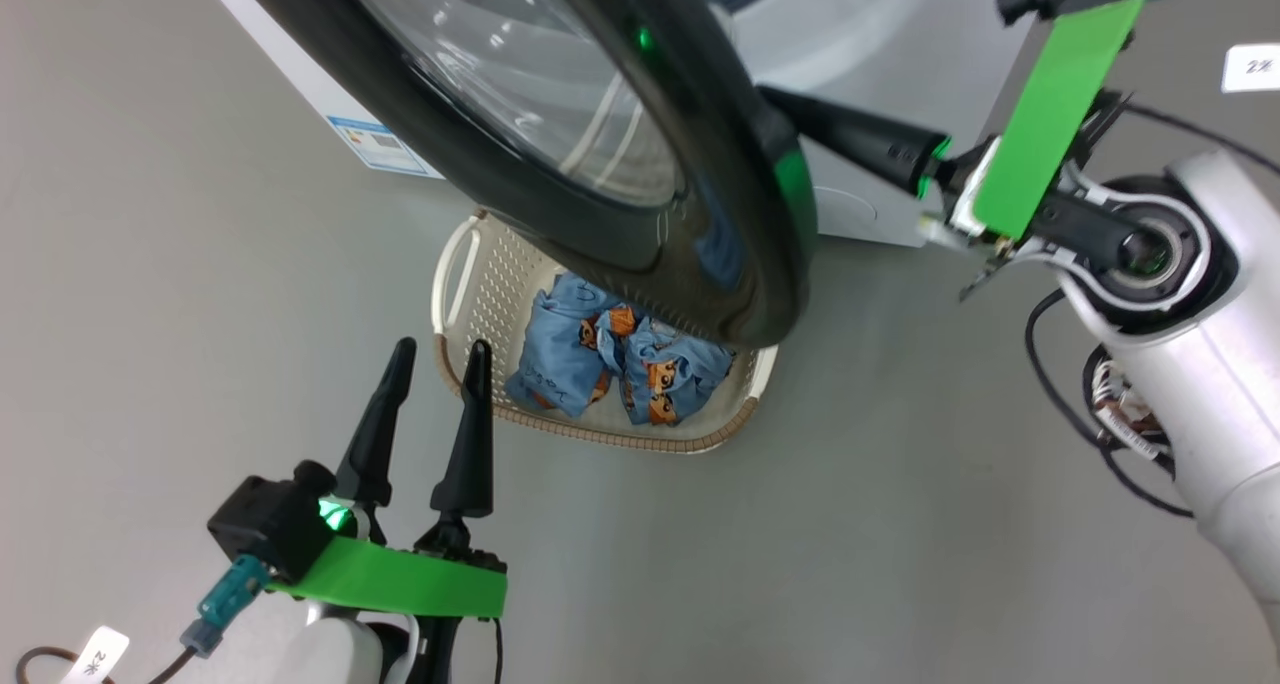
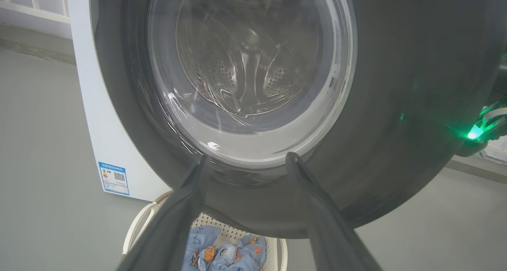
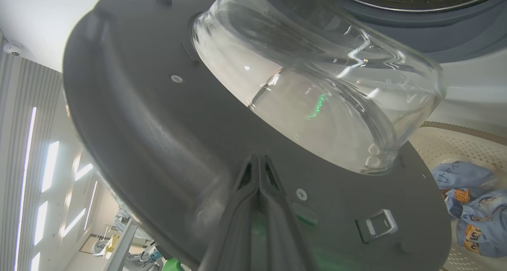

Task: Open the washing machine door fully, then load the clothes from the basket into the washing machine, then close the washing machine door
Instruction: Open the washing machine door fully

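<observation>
**Left gripper (image 1: 441, 346) idle; push may slip**

Left gripper, spread wide and empty, hangs just short of the basket (image 1: 470, 264) on the floor (image 1: 900, 484), clothes (image 1: 600, 359) inside. Beyond, the right gripper (image 3: 259, 162), pinched shut, bears on the inner face of the half-open washing machine door (image 1: 700, 154); smooth plastic could let it skid off.

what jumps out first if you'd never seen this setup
The big black-rimmed door stands partly open across the top of the head view, with the shut right gripper at its inner face. Below it sits the basket of blue clothes, and the open left gripper hovers at lower left beside it.
</observation>
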`<state>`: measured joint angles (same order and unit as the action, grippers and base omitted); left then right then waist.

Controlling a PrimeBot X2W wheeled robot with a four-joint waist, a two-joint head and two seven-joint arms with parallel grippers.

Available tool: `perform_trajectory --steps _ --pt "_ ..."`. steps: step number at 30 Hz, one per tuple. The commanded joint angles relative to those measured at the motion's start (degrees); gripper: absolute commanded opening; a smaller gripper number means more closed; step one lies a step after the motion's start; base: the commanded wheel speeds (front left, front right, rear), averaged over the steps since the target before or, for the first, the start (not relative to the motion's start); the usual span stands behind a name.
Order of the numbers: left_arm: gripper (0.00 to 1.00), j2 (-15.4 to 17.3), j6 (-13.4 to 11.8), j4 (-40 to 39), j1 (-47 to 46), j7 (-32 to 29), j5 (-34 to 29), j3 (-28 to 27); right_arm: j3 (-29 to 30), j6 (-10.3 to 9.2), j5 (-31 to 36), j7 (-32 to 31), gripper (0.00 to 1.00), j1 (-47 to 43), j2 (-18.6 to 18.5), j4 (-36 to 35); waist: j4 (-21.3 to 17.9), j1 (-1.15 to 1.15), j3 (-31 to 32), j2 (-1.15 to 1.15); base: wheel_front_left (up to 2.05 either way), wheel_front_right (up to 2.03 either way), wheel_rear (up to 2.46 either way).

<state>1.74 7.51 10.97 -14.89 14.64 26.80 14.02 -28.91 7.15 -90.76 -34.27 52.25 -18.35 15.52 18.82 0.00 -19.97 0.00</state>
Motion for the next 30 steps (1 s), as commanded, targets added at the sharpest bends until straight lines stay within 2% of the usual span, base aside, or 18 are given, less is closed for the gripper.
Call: perform_trajectory --steps 1,17,27,30 --pt "1.00 1.14 -0.03 -1.73 0.59 0.36 -0.68 -1.85 -0.93 0.34 -0.37 -0.68 0.00 -2.04 1.71 -1.92 0.61 0.00 0.85 0.00 0.00 0.00 0.00" --pt "1.00 1.14 -0.03 -2.10 2.63 0.36 -0.86 -1.92 -3.50 0.34 -0.50 -3.26 0.00 -6.99 5.88 -3.55 3.53 0.00 4.26 0.00 0.00 0.00 0.00" --pt "1.00 1.14 -0.03 -1.91 3.03 0.36 -1.12 -2.29 -3.35 0.34 0.54 -2.37 0.00 -8.52 6.89 -3.05 3.10 0.00 6.01 0.00 0.00 0.00 0.00" --pt "1.00 1.14 -0.03 -1.83 2.95 0.36 -1.23 -2.35 -2.98 0.34 1.02 -1.38 0.29 -9.13 6.63 -2.86 2.49 0.00 6.79 0.00 0.00 0.00 0.00"
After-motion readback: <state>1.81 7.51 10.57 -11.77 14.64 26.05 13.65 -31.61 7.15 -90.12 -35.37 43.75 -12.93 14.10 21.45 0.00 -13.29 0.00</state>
